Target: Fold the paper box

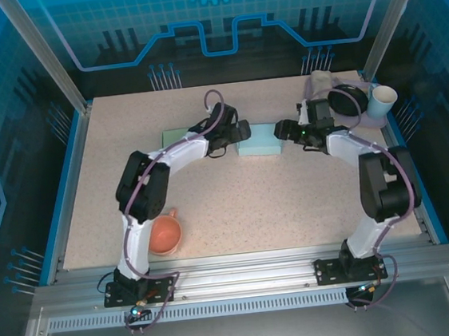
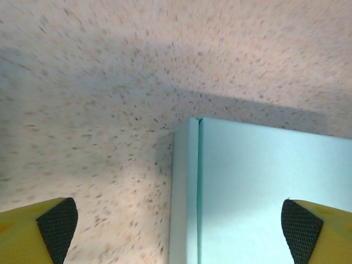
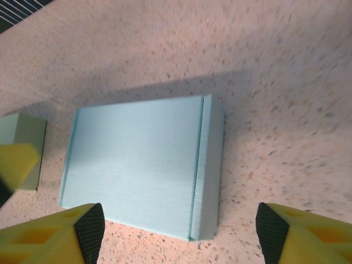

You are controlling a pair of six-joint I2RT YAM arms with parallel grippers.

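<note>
The pale blue paper box (image 1: pixel 260 140) lies closed and flat on the speckled table, between my two grippers. My left gripper (image 1: pixel 241 131) hovers at the box's left end and is open. In the left wrist view the box (image 2: pixel 264 187) has its corner and side edge between the wide-spread fingertips (image 2: pixel 58 228) of that gripper (image 2: pixel 179 231), which touch nothing. My right gripper (image 1: pixel 284 130) sits at the box's right end, open too. The right wrist view has the whole box (image 3: pixel 137 162) just beyond the open gripper (image 3: pixel 181 231), with its folded side flap on the right.
A second, greenish box (image 1: pixel 176 135) lies left of the blue one, behind the left arm, and shows as a greenish box (image 3: pixel 23 144) in the right wrist view. An orange cup (image 1: pixel 166 234) stands near the left arm's base. A white cup (image 1: pixel 380 101) and a black round object (image 1: pixel 350 99) stand at the back right.
</note>
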